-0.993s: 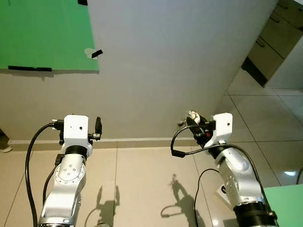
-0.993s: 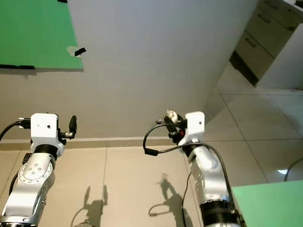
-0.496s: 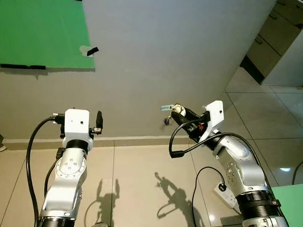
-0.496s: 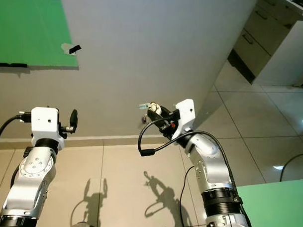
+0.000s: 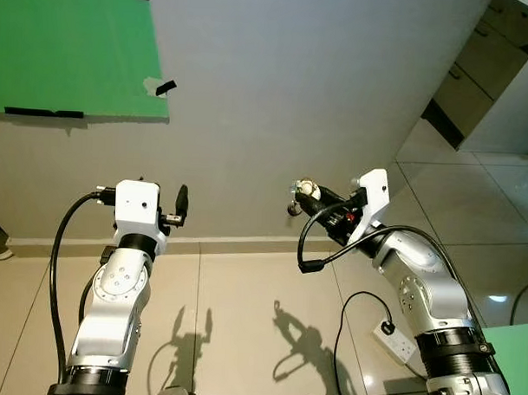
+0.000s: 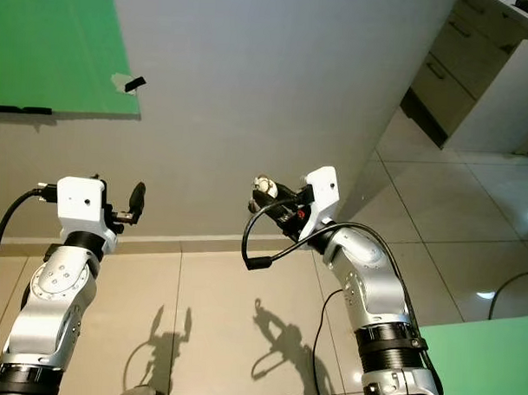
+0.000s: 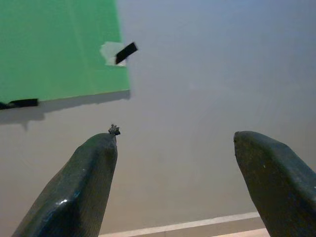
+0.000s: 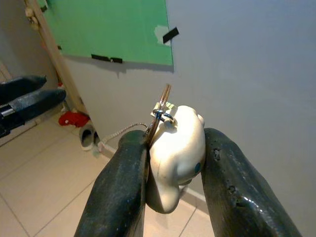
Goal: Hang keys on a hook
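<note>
My right gripper (image 5: 306, 197) is shut on a bunch of keys (image 8: 161, 104) with a white rounded charm (image 8: 176, 146). It holds them at about chest height, close to the grey wall (image 5: 285, 86) and pointing to my left. The charm sits between both black fingers (image 8: 123, 187), and the keys and a thin cord stick out past the tips. My left gripper (image 5: 180, 201) is raised on the other side and faces the same wall. Its fingers (image 7: 89, 168) stand wide apart with nothing between them.
A green sheet (image 5: 69, 52) is taped to the wall at upper left with black tape (image 5: 166, 87). Cabinet drawers (image 5: 487, 62) stand at the far right. A white power strip (image 5: 391, 337) lies on the tiled floor. Shoes (image 8: 75, 120) and a wooden pole (image 8: 48, 52) are to the left.
The right arm has swung the keys to my left and up toward the wall, then held there. The left gripper has risen a little. The camera has shifted slightly.
</note>
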